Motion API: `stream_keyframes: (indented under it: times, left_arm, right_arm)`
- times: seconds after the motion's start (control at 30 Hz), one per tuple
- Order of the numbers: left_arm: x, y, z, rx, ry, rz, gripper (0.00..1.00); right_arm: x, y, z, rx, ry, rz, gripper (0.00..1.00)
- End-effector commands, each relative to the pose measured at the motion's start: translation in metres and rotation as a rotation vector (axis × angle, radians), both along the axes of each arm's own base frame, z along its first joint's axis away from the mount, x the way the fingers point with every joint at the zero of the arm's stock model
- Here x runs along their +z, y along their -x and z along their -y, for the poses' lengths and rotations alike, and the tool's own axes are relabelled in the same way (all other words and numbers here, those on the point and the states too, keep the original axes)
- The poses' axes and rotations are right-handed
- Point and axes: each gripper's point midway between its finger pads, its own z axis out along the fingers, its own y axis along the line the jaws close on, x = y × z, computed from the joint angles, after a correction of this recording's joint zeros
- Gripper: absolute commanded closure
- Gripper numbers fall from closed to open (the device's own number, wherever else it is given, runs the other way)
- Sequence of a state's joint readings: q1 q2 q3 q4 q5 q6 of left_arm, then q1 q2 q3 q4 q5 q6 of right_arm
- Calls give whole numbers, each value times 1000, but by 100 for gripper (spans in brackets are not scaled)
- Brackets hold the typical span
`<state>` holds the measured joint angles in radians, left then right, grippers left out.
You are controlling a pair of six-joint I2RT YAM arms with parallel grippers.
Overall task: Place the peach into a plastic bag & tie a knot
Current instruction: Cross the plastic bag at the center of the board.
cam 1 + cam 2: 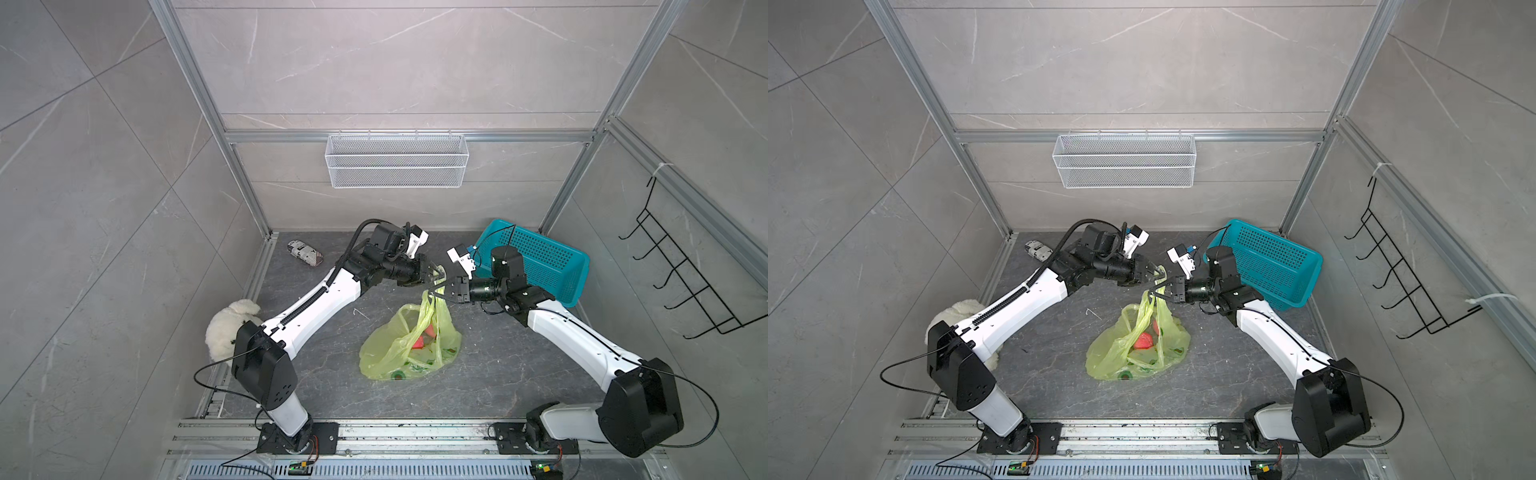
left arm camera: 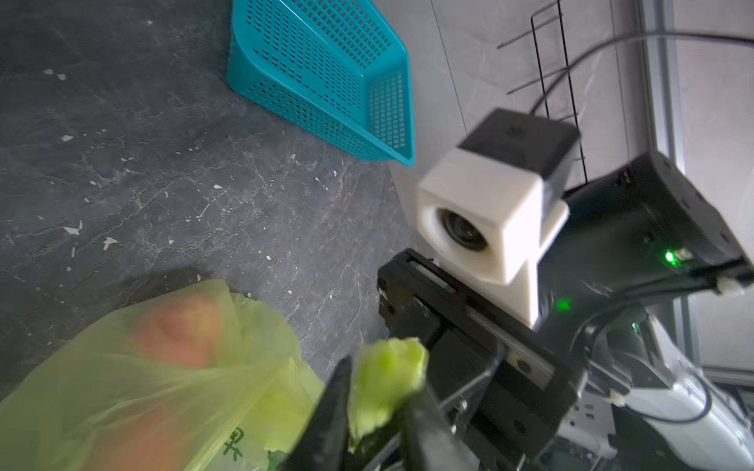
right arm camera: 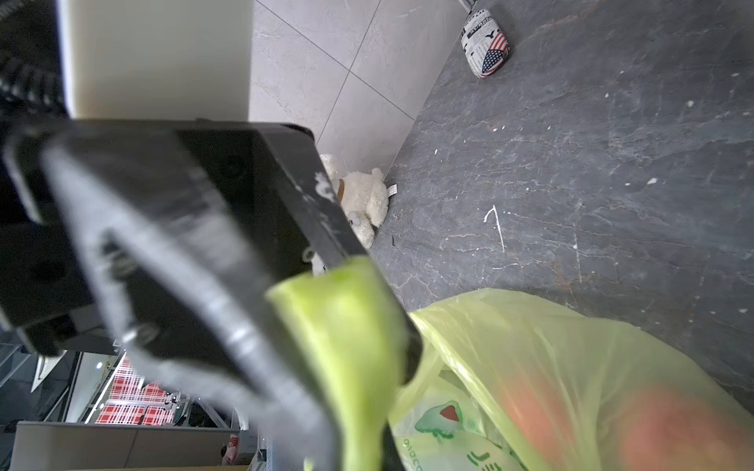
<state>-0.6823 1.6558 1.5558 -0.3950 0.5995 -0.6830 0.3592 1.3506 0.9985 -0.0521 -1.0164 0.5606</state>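
The yellow-green plastic bag (image 1: pixel 390 353) (image 1: pixel 1113 353) lies crumpled on the dark floor between my arms. The peach (image 1: pixel 419 341) (image 1: pixel 1143 340) shows red-orange through its film and is also seen in the left wrist view (image 2: pixel 179 330). The bag's two handle straps (image 1: pixel 432 307) rise to my grippers, which meet tip to tip above its far edge. My left gripper (image 1: pixel 439 275) (image 2: pixel 383 379) is closing on a bunched strap end (image 2: pixel 387 367). My right gripper (image 1: pixel 435 293) is shut on the other strap (image 3: pixel 347 346). The knot is not in view.
A teal perforated basket (image 1: pixel 540 262) leans at the back right behind my right arm. A white plush toy (image 1: pixel 232 328) sits by the left wall. A printed pouch (image 1: pixel 305 253) lies at the back left. A wire basket (image 1: pixel 397 160) and a black hook rack (image 1: pixel 685 286) hang on the walls.
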Motion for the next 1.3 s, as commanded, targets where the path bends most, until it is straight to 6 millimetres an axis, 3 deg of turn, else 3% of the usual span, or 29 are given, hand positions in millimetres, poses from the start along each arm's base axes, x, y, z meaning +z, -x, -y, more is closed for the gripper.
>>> stream_keyframes:
  times: [0.0, 0.17, 0.37, 0.5, 0.57, 0.67, 0.87, 1.03, 1.13, 1.27]
  left_arm:
    - [9, -16, -8, 97, 7, 49, 100]
    - [3, -21, -12, 149, 13, 49, 100]
    - [-3, -24, -19, 208, 34, 62, 100]
    - [-8, -24, -24, 239, 42, 52, 100]
    - [-11, -24, -27, 261, 36, 44, 100]
    - [-11, -23, -29, 275, 53, 44, 100]
    - [-10, -20, -35, 283, 46, 68, 100]
    - [5, -7, -38, 217, 74, 184, 100]
    - [14, 6, -40, 138, 77, 289, 100]
    - [15, 27, -42, 14, 30, 412, 100]
  right_arm:
    - [7, 14, 2, 16, -9, 36, 92]
    - [8, 18, 4, -15, -4, 31, 82]
    - [0, 17, 12, -93, 38, 2, 63]
    - [-1, 14, 21, -176, 78, 7, 44]
    - [1, 13, 25, -204, 86, 9, 42]
    - [4, 16, 22, -200, 70, -9, 47]
    - [5, 21, 16, -178, 77, -23, 74]
    - [5, 10, 25, -268, 105, -27, 92]
    - [2, 1, 25, -303, 113, -57, 100]
    - [-3, -12, 21, -322, 102, -103, 100]
